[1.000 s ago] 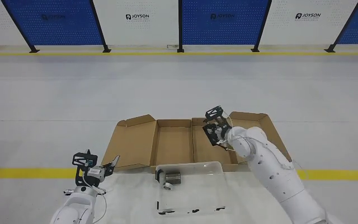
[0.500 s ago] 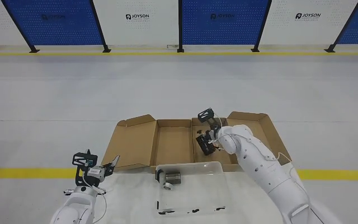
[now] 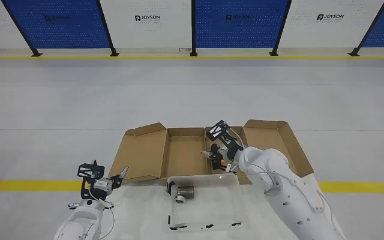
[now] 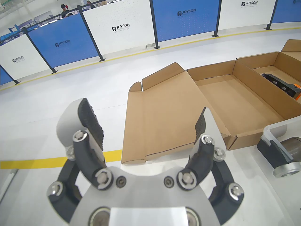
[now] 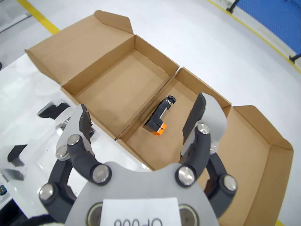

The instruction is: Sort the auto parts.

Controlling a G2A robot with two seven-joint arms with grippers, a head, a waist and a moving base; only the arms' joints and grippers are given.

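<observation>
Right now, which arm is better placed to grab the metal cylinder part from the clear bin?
Right, probably: the right gripper hangs open beyond the clear bin's far rim, nearer the metal cylinder part. The left gripper, also open, sits farther toward the table's left edge.

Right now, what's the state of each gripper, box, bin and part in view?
left gripper: open, empty.
right gripper: open, empty, over the right box.
left box: lid open, nothing inside.
right box: lid open, one part inside.
black part with orange end: lying flat in the right box, beside the wall next to the left box.
clear bin: uncovered, holds a metal cylinder.
metal cylinder: on its side in the bin.
</observation>
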